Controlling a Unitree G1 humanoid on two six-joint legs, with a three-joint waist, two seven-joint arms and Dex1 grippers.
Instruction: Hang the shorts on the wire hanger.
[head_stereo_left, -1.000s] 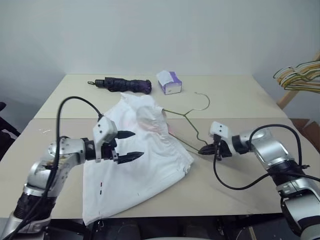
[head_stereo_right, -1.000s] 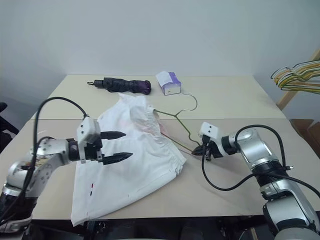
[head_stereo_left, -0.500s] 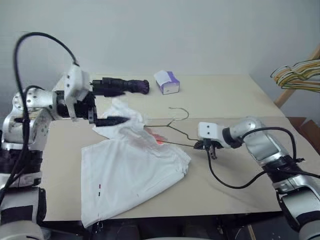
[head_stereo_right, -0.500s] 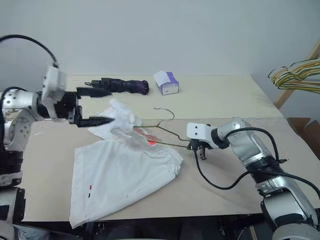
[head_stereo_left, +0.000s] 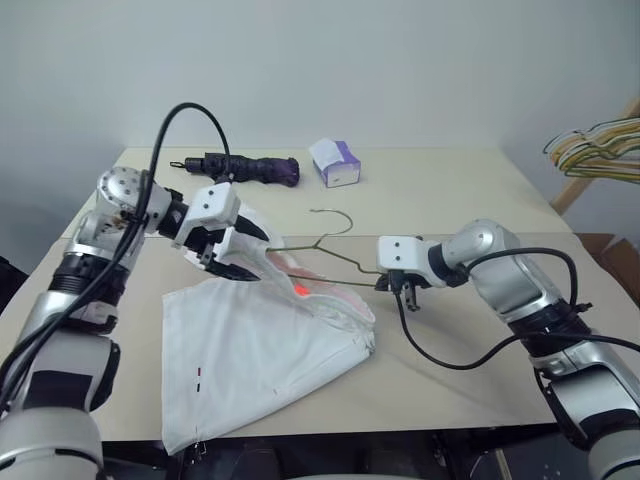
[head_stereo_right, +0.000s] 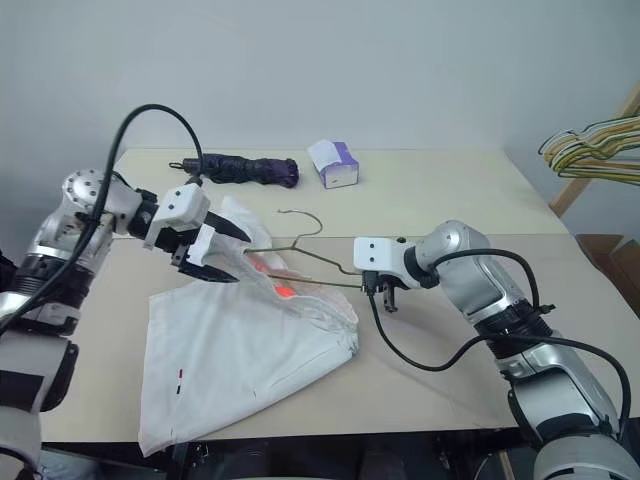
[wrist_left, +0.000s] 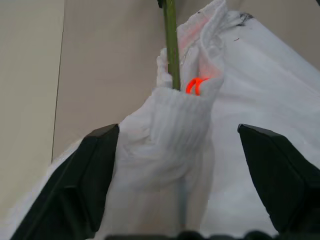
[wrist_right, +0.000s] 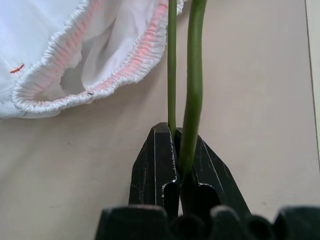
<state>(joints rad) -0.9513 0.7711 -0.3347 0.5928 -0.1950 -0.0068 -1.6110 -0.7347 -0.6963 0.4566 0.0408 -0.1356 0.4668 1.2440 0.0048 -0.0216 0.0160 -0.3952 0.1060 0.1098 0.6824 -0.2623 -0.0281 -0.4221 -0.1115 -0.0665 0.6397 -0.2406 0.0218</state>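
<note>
Left hand (head_stereo_left: 243, 256) returned, spread at shorts (head_stereo_left: 262, 352) waistband, maybe touching; right hand (wrist_right: 181, 159) pinches wire hanger (head_stereo_left: 330, 252).

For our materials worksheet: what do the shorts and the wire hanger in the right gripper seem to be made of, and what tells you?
The shorts: soft white woven cloth, matte; they crease and the waistband is gathered, probably elastic. The wire hanger: thin wire with a smooth green coating, probably plastic, holding its bent shape in the right gripper.

left gripper (head_stereo_left: 252, 256) is open around the shorts' (head_stereo_left: 260, 350) waistband.
</note>
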